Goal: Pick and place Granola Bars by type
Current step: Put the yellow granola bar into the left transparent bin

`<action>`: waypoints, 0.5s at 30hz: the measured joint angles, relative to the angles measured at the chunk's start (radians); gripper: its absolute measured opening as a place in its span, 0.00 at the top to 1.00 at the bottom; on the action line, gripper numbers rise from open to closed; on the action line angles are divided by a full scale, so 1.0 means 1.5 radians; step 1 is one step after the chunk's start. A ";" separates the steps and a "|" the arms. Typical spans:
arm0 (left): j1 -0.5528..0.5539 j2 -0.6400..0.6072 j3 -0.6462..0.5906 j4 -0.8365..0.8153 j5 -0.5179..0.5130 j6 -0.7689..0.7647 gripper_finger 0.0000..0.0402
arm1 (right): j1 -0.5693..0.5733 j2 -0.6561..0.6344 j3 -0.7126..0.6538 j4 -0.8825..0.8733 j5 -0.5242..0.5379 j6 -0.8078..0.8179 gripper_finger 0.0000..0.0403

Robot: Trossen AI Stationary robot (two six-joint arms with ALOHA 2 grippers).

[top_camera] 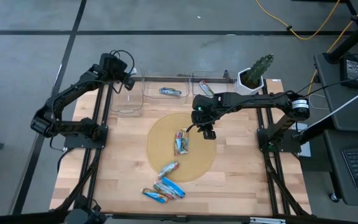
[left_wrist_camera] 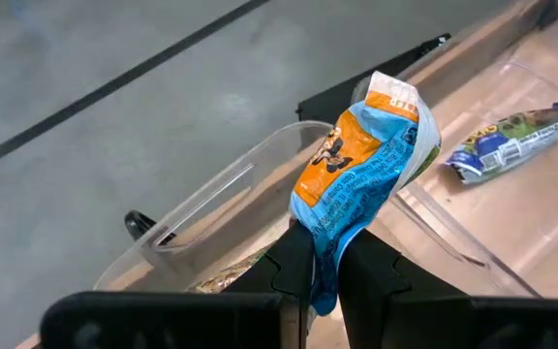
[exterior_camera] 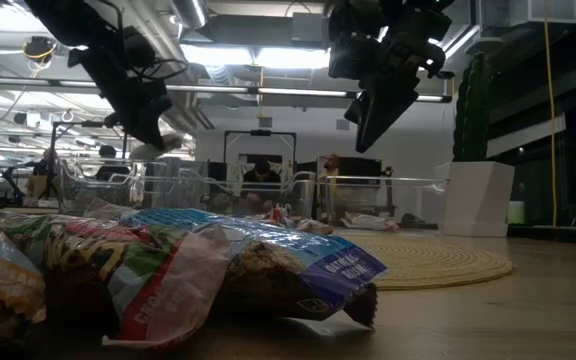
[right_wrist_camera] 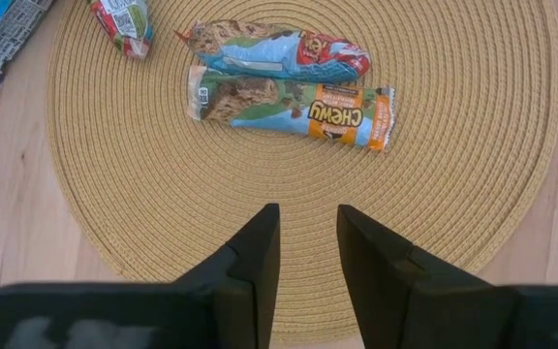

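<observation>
The round tan woven mat point(top_camera: 182, 146) is taken as landmark, at the centre of the light wooden surface point(top_camera: 241, 180).

Left tool point(left_wrist_camera: 325, 262): seen only in left wrist view to be clamped tight on a crinkled blue-and-orange wrapped granola bar point(left_wrist_camera: 364, 165), held above the clear plastic bins point(top_camera: 129, 94) at the far edge beyond the mat. In high view the bar can't be made out; only the left arm is seen reaching over the far-left bin.

Right tool point(right_wrist_camera: 306, 242): seen in right wrist view w/ fingers partly apart, nothing between them, hovering over the mat. Two bars point(right_wrist_camera: 289, 82) are shown lying side by side on the mat, wrappers blue w/ red and orange ends, touching or nearly so. In high view the same pair point(top_camera: 181, 142) is seen near the mat's centre, right tool point(top_camera: 207, 132) just beside them.

More bars: one on the mat's near rim point(top_camera: 168, 168), a small cluster point(top_camera: 165, 190) on the surface just off the mat's near side. One bar point(top_camera: 170, 92) is seen in the middle bin, another point(top_camera: 206, 88) in the bin right of it.

Low view: lower left filled by several close wrappers; print hard to read. Bins seen behind.

A white pot w/ green cactus point(top_camera: 255, 74) stands beyond the mat's far right. Grey floor w/ dark lines surrounds the surface; ceiling lights and office clutter are seen behind.
</observation>
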 joint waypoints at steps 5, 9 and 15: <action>0.000 0.000 -0.003 -0.002 0.000 -0.003 0.92 | 0.000 0.000 0.000 0.000 0.000 0.000 0.73; 0.000 0.001 -0.003 -0.007 0.000 -0.015 0.92 | 0.000 0.000 0.000 0.001 0.000 -0.001 0.73; -0.013 0.013 -0.003 -0.028 -0.001 -0.014 0.92 | 0.000 0.000 0.000 0.006 0.000 -0.002 0.73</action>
